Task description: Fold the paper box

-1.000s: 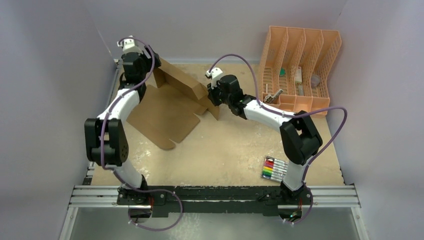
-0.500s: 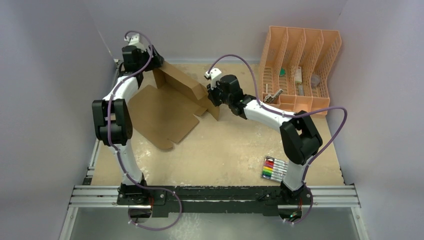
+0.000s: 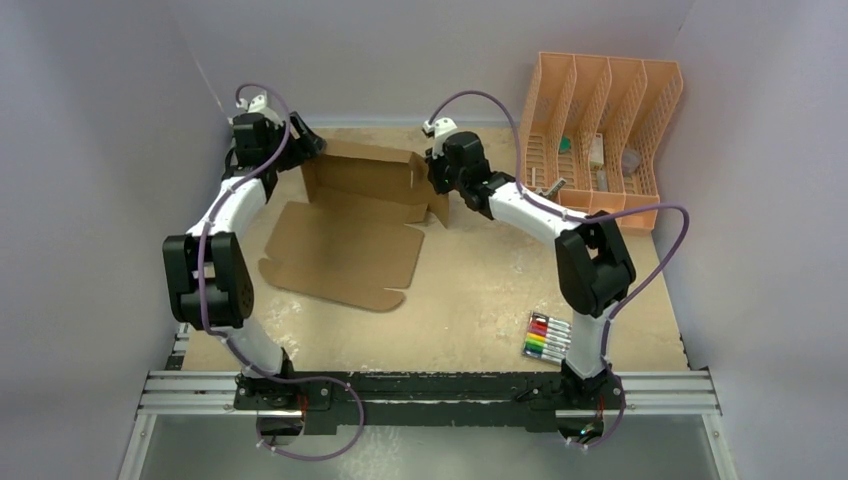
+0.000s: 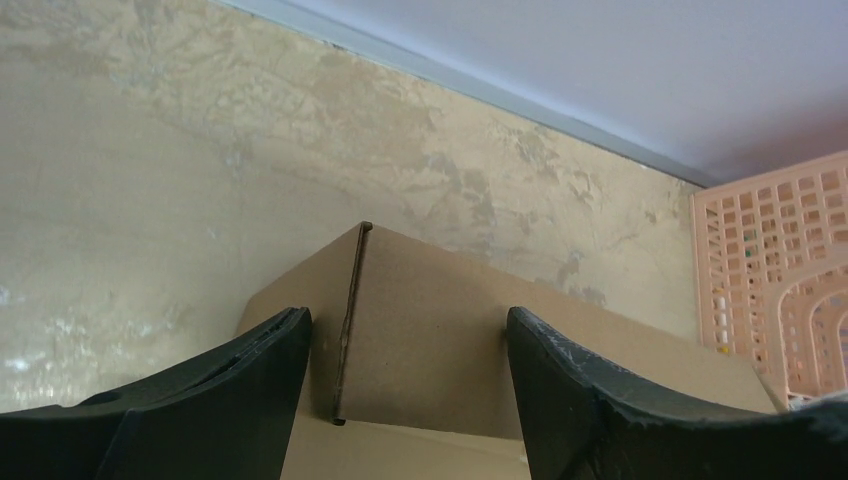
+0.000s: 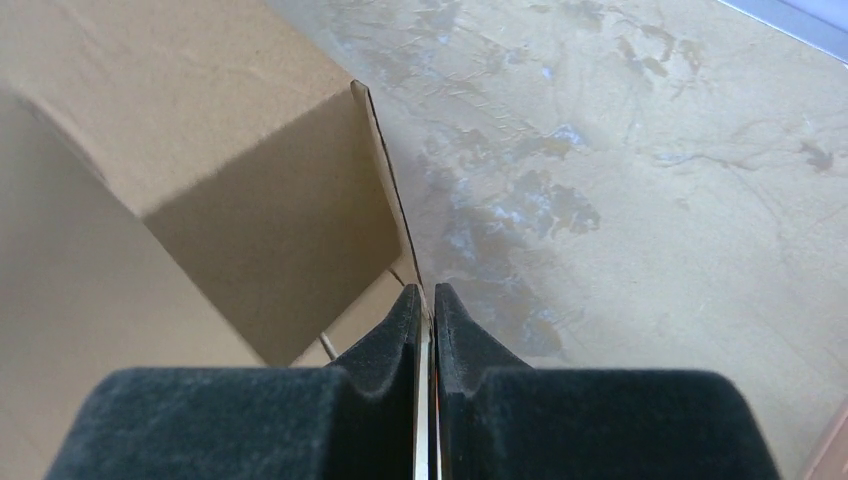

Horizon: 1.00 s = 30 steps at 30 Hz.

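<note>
The left claw [image 4: 405,335] is gaping wide at the left corner of the brown corrugated cardboard paper box [image 3: 345,250] on the far table [image 3: 480,290]; the right claw [image 5: 425,300] is pinching its right flap, ideally holding it upright

Two white arms [image 3: 237,205] with black joints [image 3: 597,270], purple cables [image 3: 468,93], black foam-padded jaws.

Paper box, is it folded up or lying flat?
Partly folded: the paper box has far walls standing upright, while its near panel lies flat.
</note>
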Tool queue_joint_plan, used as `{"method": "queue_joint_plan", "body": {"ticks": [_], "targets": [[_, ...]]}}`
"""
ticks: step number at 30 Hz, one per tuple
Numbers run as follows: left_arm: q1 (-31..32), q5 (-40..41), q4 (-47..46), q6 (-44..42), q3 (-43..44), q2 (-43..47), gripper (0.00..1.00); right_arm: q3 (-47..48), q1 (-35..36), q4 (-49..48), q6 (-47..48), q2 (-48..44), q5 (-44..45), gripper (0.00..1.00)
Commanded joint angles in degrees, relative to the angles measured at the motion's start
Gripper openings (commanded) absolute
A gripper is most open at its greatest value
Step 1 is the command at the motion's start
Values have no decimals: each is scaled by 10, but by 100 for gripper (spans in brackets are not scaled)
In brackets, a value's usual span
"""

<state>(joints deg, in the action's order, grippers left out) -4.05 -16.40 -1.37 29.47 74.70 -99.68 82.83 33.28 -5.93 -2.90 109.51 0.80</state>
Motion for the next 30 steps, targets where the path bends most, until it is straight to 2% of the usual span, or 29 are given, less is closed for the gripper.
{"method": "queue_joint_plan", "body": {"ticks": [1,6,9,17,20,24,30], "targets": [[36,-59,72,31,-24,62,70,36,-7,-38,-27,-4,-10,8],[36,-51,110,28,-77,128,69,17,-31,-56,-16,-7,-31,9],[58,-44,128,21,-119,170,69,6,-39,-59,-23,-10,-36,9],[93,-22,118,22,-257,276,69,-25,-40,-92,-54,-11,-102,12],[93,6,126,5,-272,299,69,-54,-40,-115,-27,-16,-121,14],[93,9,127,-5,-275,304,70,-87,-40,-121,-21,-16,-104,16],[94,3,125,-19,-271,302,70,-118,-40,-149,-45,-12,-81,28]]}}
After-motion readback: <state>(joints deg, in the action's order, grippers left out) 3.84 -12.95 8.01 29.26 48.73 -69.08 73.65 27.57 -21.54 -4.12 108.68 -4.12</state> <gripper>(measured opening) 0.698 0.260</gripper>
